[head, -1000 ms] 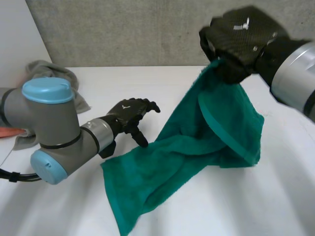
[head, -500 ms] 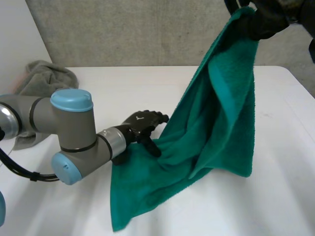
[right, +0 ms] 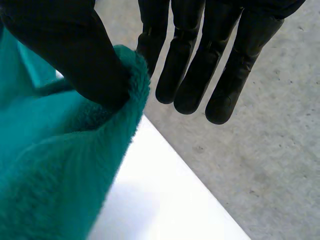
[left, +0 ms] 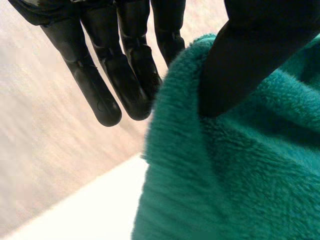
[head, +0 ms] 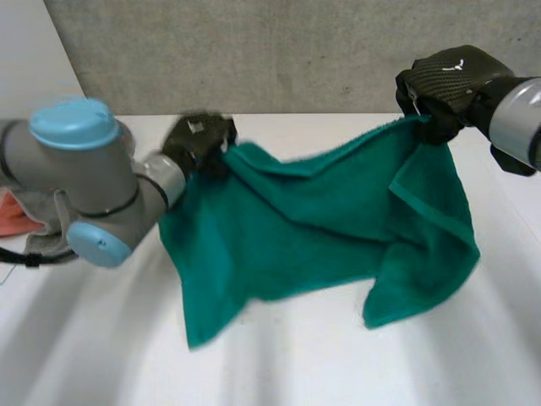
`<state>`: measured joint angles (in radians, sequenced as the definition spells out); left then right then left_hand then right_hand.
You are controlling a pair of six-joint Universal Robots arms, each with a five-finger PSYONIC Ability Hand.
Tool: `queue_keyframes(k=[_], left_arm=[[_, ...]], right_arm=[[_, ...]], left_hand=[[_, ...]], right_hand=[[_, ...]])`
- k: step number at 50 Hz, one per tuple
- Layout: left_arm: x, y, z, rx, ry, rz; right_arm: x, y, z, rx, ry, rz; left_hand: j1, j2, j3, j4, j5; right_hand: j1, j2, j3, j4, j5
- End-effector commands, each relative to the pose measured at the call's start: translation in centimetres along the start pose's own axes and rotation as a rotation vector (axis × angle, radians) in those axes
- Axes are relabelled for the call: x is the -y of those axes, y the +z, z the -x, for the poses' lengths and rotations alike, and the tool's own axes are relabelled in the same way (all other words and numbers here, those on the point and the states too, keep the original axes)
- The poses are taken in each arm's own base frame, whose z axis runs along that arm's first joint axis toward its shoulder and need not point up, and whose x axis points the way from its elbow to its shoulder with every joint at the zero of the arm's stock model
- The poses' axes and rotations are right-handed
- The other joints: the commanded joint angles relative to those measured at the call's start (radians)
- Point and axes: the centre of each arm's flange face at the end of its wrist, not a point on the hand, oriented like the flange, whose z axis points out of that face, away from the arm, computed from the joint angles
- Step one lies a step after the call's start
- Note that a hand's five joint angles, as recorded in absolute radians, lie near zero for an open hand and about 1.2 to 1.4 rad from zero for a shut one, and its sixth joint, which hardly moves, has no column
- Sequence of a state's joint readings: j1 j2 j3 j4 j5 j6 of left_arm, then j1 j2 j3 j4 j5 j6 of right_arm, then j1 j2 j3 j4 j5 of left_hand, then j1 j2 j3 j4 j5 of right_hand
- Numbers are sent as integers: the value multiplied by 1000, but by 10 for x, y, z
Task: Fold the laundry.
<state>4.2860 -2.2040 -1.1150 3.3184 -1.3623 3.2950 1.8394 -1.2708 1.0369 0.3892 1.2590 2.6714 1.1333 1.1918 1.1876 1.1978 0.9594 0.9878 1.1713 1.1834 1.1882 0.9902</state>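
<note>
While both hands are up over the white table (head: 338, 372), you see the green towel (head: 321, 220) stretched between them, its lower corners hanging toward the tabletop; whether they touch it cannot be told. The left hand (head: 199, 139) pinches one upper corner. In the left wrist view, its thumb presses the towel's edge against the fingers (left: 125, 75). The right hand (head: 448, 80) pinches the opposite upper corner in the same way, thumb on the pile and straight fingers behind. A grey cloth (head: 40, 237) lies behind the left arm.
</note>
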Motion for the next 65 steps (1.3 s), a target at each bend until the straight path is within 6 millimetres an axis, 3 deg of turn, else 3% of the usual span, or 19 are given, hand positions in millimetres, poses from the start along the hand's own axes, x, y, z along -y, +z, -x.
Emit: queue_keyframes(k=[1, 3, 7, 11, 13, 17, 19, 21, 22, 26, 28, 29, 32, 36, 40, 43, 49, 54, 65], left_arm=[[92, 10, 27, 178, 212, -404], [113, 6, 35, 250, 217, -482], [126, -3, 40, 317, 208, -519], [112, -17, 33, 309, 207, -463], [100, -24, 28, 298, 216, -420], [57, -43, 17, 272, 246, -269], [22, -57, 1, 230, 261, -155], [5, -65, -11, 199, 269, -101], [-10, -73, -23, 164, 282, -53], [-45, -91, -39, 123, 304, 86], [-55, -97, -42, 118, 303, 142], [-62, -105, -43, 118, 306, 205], [-63, -113, -43, 110, 299, 263], [-35, -124, -37, 105, 284, 299], [-1, -124, -32, 87, 269, 251], [11, -120, -26, 64, 254, 230], [29, -96, 23, 90, 150, 197], [-2, -75, 43, 100, 57, 303], [-52, -60, 38, 49, 16, 462]], right_arm=[[38, 43, -46, -255, 38, -255], [53, 46, -59, -335, 61, -364], [67, 49, -66, -380, 53, -482], [58, 52, -39, -295, 73, -453], [45, 54, -28, -252, 82, -411], [9, 50, 6, -119, 82, -294], [-16, 40, 23, -46, 81, -217], [-36, 33, 38, -2, 80, -154], [-57, 27, 50, 33, 76, -94], [-102, 14, 72, 85, 27, 41], [-114, 12, 79, 101, 3, 69], [-122, 10, 83, 106, -13, 82], [-128, 7, 87, 109, -25, 95], [-134, 4, 87, 108, -20, 117], [-138, 1, 90, 116, -15, 129], [-139, 0, 89, 113, -13, 132], [-140, -1, 83, 100, -9, 136], [-141, -1, 82, 99, -8, 136], [-144, -3, 85, 105, -12, 143]], left_hand=[[263, 204, 209, 198, 262], [263, 204, 209, 198, 262], [263, 204, 209, 198, 262], [263, 204, 209, 198, 262], [263, 204, 209, 198, 262], [263, 204, 209, 198, 262], [217, 158, 162, 152, 216], [155, 97, 101, 91, 154], [108, 50, 54, 44, 108], [-4, -62, -58, -68, -4], [-68, -127, -122, -133, -69], [-214, -272, -268, -278, -214], [-379, -438, -433, -444, -380], [-590, -649, -644, -655, -591], [-723, -781, -777, -787, -723], [-793, -852, -848, -858, -794], [-794, -852, -848, -858, -794], [-758, -817, -813, -823, -759], [-706, -764, -760, -770, -706]], right_hand=[[408, 225, 213, 208, 232], [408, 225, 213, 208, 232], [408, 225, 213, 208, 232], [408, 225, 213, 208, 232], [408, 225, 213, 208, 232], [408, 225, 213, 208, 232], [408, 225, 213, 208, 232], [408, 225, 213, 208, 232], [408, 225, 213, 208, 232], [408, 225, 213, 208, 232], [408, 225, 213, 208, 232], [408, 225, 213, 208, 232], [408, 225, 213, 208, 232], [408, 225, 213, 208, 232], [408, 225, 213, 208, 232], [408, 225, 213, 208, 232], [408, 225, 213, 208, 232], [408, 225, 213, 208, 232], [408, 225, 213, 208, 232]])
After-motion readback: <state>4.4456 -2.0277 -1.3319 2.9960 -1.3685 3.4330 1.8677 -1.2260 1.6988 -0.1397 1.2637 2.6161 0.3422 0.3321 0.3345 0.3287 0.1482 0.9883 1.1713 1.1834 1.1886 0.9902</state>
